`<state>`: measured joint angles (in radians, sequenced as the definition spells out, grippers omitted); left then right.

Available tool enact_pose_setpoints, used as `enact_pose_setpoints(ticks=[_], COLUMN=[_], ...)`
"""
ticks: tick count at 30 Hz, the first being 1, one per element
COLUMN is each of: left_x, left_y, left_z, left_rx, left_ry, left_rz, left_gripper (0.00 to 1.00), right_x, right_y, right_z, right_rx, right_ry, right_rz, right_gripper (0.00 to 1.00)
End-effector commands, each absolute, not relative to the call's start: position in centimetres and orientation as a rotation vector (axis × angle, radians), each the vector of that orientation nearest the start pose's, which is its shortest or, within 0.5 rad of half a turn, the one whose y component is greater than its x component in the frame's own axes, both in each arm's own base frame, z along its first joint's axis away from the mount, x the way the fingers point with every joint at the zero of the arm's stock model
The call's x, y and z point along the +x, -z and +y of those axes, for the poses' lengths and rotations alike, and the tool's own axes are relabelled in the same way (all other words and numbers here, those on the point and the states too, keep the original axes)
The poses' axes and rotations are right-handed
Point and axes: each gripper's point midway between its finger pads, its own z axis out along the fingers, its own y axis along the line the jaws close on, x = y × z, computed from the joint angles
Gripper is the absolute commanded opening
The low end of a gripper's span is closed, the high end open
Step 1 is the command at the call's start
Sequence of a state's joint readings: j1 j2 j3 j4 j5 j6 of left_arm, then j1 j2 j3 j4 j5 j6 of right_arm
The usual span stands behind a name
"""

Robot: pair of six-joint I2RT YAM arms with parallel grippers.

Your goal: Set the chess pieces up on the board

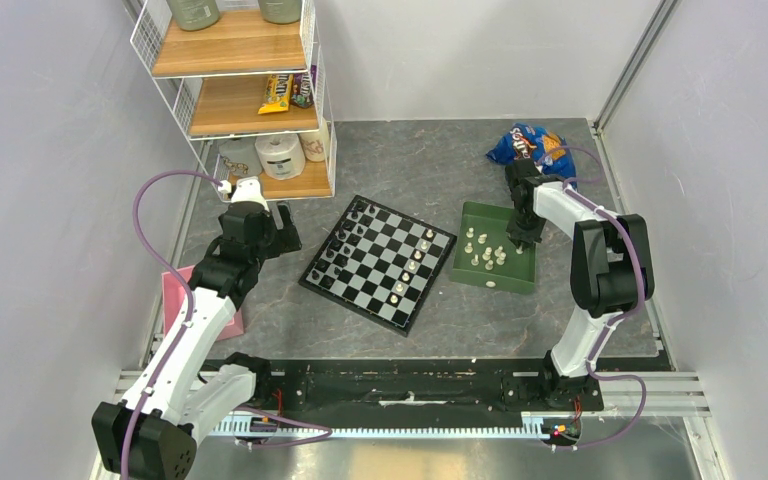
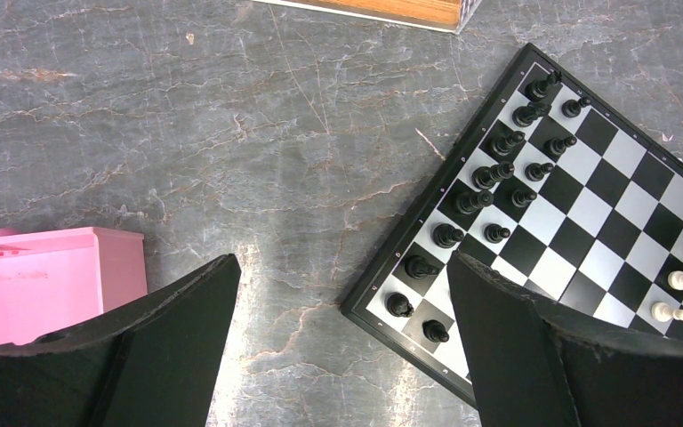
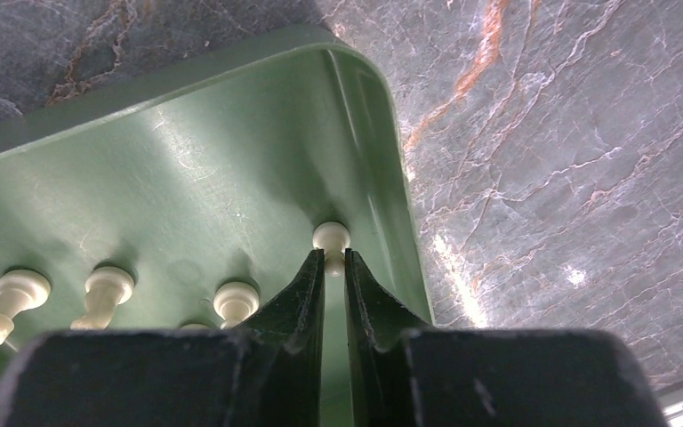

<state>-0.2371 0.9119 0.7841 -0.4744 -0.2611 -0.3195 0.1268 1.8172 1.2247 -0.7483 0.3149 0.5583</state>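
Our right tool point(image 3: 333, 260) pinches a small cream-white round-headed chess piece point(image 3: 331, 237) beside the wall of the green plastic tray point(image 3: 231, 133). The hold looks shallow, perhaps, so lifting could drop it short of the black-and-grey chequered board point(image 1: 360, 285). Our left tool point(image 2: 342, 262) hangs open.

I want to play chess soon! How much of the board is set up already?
Done: the black pieces stand in two rows on the board, and a few white pieces line its opposite side. In hand: the right gripper is pinching one white piece in the green tray. Left to do: several loose pieces in that tray need moving across. The left gripper hangs open beside the board.
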Motion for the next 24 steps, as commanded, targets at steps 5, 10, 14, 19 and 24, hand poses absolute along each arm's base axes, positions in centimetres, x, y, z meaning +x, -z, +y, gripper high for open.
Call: enact_pose_setpoints(ticks=[5,10,14,19,24], left_x=[29.3,29.4,29.4,29.4,29.3], left_y=[-18.5,-18.4,-18.3,-18.3,-18.4], left_z=[-3.3,-3.4,-3.4,-3.4,-3.5], left_rx=[-0.227,-0.225,-0.224,-0.225,-0.222], left_ry=[0.023,0.024,0.024,0.023,0.033], left_rz=[2.113,2.114,2.118,2.117,2.118], left_gripper=[0.94,0.94,0.94,0.94,0.94], right_x=[34.8,35.2,35.7,36.1,36.1], right_y=[-3.3,-4.8,-6.2,-8.3,-10.2], right_z=[0.8,1.4,2.0,2.6,3.2], right_rx=[0.641,0.621,0.603,0.576,0.552], right_ry=[0.313,0.251,0.185,0.135,0.098], right_rz=[2.710,2.680,2.648,2.610,2.580], right_gripper=[0.12,0.05,0.00,0.00,0.00])
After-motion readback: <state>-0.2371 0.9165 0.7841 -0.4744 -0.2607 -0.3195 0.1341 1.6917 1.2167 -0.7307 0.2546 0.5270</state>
